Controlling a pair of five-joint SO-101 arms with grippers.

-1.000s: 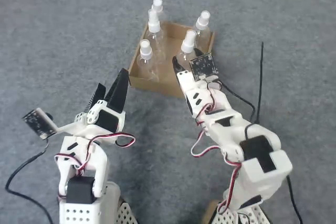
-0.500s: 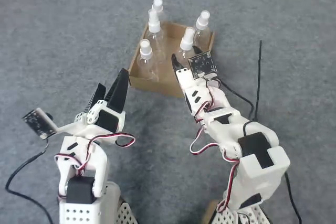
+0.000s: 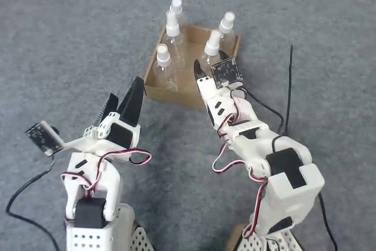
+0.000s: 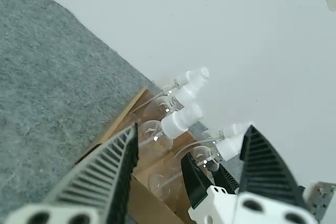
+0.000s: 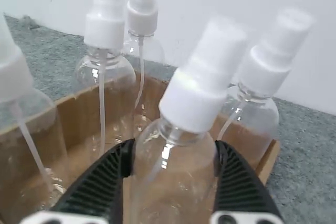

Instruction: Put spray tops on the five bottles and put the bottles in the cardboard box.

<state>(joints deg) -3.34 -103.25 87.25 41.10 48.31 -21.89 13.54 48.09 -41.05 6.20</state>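
The fingers [image 5: 105, 182] of the right gripper [image 5: 173, 153] were opening around the fifth bottle [image 5: 181, 129] after that arm nudged it deeper into the cardboard box [image 3: 154, 83], among the four other bottles [image 3: 165, 69]. By my reckoning, the release was already under way. Well back, the left gripper [image 4: 191, 129] hung wide open.

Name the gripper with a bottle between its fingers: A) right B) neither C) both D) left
A: the right gripper is opening around a capped bottle standing in the cardboard box; the left gripper hangs open, short of the box.

Right tool [image 5: 173, 153] and its bottle [image 5: 189, 93] slightly farther into the cardboard box [image 3: 154, 80].
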